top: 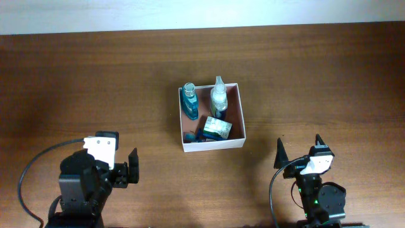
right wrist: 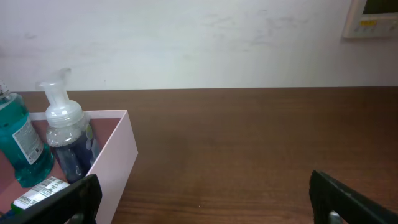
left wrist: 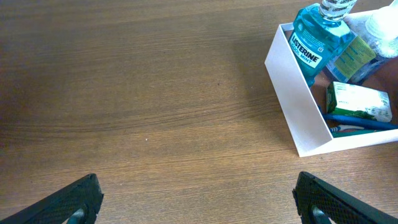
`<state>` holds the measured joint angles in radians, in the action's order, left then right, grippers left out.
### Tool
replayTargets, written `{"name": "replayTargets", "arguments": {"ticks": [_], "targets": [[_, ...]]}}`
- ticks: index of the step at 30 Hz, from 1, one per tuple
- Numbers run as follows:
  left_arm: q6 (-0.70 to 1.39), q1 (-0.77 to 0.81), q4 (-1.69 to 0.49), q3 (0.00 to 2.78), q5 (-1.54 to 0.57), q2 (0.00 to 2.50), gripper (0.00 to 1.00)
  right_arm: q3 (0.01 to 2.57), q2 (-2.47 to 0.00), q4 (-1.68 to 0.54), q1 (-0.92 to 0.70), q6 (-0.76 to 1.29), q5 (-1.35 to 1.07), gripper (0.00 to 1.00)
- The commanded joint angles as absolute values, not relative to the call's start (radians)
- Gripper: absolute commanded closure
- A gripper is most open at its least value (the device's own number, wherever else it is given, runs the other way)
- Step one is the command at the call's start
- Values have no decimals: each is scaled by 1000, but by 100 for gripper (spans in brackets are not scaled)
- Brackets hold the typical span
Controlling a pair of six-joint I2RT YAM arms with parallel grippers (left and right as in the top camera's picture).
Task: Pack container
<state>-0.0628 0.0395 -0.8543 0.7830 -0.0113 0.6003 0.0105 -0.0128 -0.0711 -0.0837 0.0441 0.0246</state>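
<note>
Dark brown wood-grain bench (top: 76, 82), matte, faint streaks. Plain white wall (right wrist: 186, 43) behind it, with a small beige control panel (right wrist: 373, 15) high on the right. The container (top: 214, 146) is square, with thin white walls and a reddish-brown inside; it sits mid-bench, ahead of and between my two arms. In it, a teal clear-plastic mouthwash bottle (top: 188, 101) and a clear pump bottle (top: 219, 95) with dark blue liquid stand upright at the far side. A green carton (top: 217, 128) lies flat nearer me, with a blue toothbrush (top: 193, 135) beside it. My left gripper (left wrist: 199, 208) is spread wide, nothing in it. My right gripper (top: 299, 144) is also wide apart, holding nothing. Both are black and well apart from the container.
</note>
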Motion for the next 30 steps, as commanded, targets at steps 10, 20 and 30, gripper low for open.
{"name": "replayTargets", "arguments": {"ticks": [10, 20, 30], "targets": [[-60, 36, -846, 533, -5, 338, 1, 6, -4, -81, -77, 34, 15, 2], [-60, 36, -306, 147, -12, 71, 1, 6, -4, -81, -77, 34, 15, 2], [-87, 37, 46, 9, -4, 5, 1, 6, -4, -81, -77, 34, 15, 2]]}}
